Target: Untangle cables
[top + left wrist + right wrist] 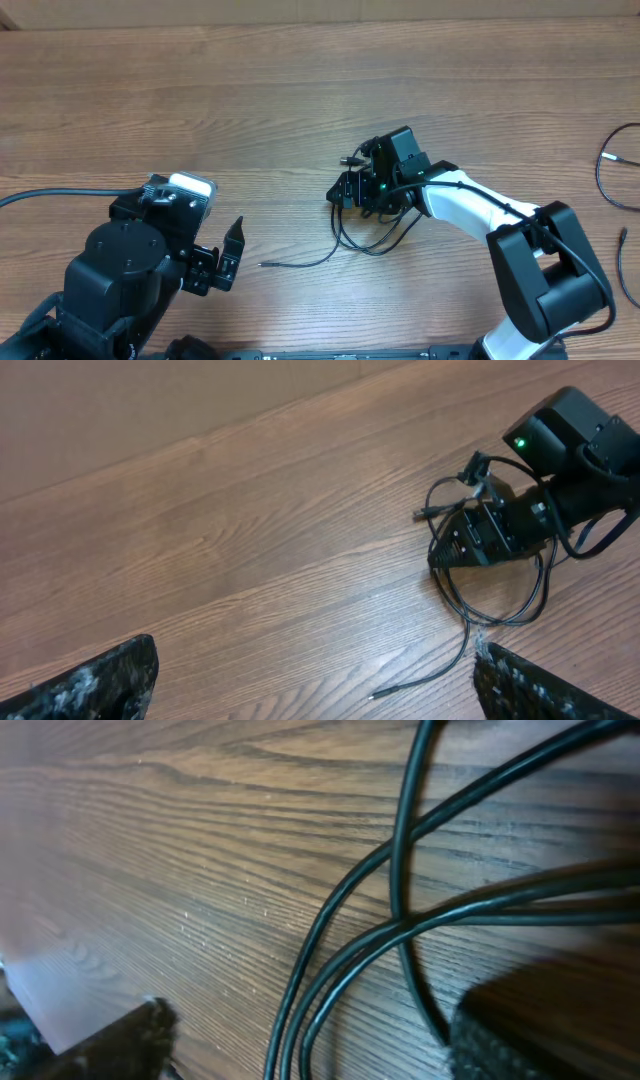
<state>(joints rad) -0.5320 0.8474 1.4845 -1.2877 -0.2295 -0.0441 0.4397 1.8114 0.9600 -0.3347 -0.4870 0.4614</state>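
The cables (372, 240) lie as a tangle of thin black loops on the wooden table, right of centre. One loose plug end (264, 265) trails toward the left. My right gripper (348, 192) is down on the tangle's top left edge. In the right wrist view its fingers (535, 1030) stand apart, with several cable strands (340, 960) running between them on the wood, not pinched. My left gripper (222, 260) is open and empty at the front left, well away from the tangle. In the left wrist view, the loops (500, 610) and the plug end (378, 694) lie ahead of it.
Two more thin black cords lie at the table's right edge, a loop (612, 185) and a strand (624, 262). A thicker black arm cable (45, 196) runs off the left side. The right arm's white link (470, 205) reaches in from the front right.
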